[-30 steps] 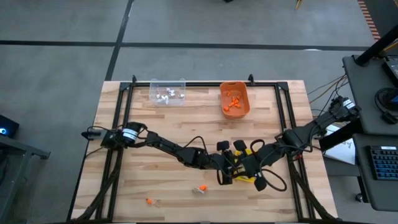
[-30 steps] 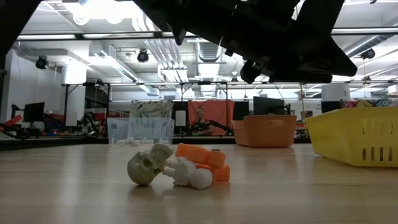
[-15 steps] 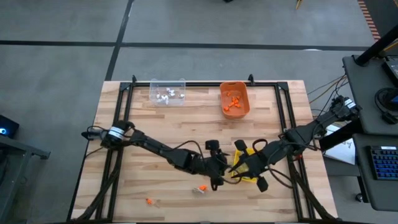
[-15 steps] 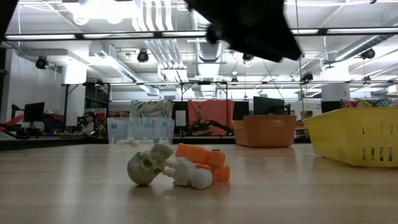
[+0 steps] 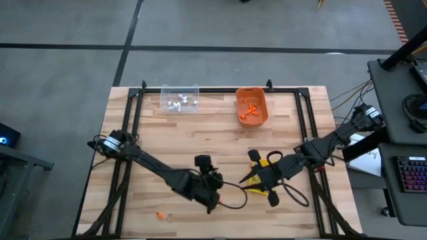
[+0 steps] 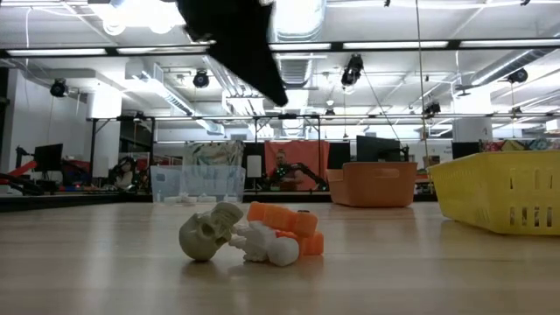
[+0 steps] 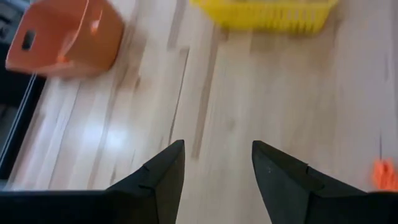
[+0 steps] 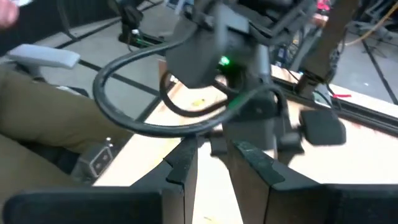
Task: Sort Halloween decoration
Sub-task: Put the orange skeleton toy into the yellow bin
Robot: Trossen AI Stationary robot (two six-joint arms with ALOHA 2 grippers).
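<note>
On the near left of the surface [image 5: 160,143] lies one orange trinket [image 5: 160,215]; the left gripper [image 5: 212,203], fingers apart and empty, hovers just right of it. Farther right, the right gripper [image 5: 257,175], part-open and empty, sits at the yellow basket [image 5: 261,193]. Far back, more trinkets fill the clear bin [image 5: 179,99] and orange bin [image 5: 251,107].

Pale wooden table [image 5: 167,133] with a soft sheen; smooth orange plastic bin [image 7: 62,38]; yellow slotted plastic basket [image 6: 503,197]; matt tan-grey skull [image 6: 208,232].

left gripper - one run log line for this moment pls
left gripper: open, empty, over bare table near front | right gripper: by yellow bin | skull and orange trinket still unsorted
</note>
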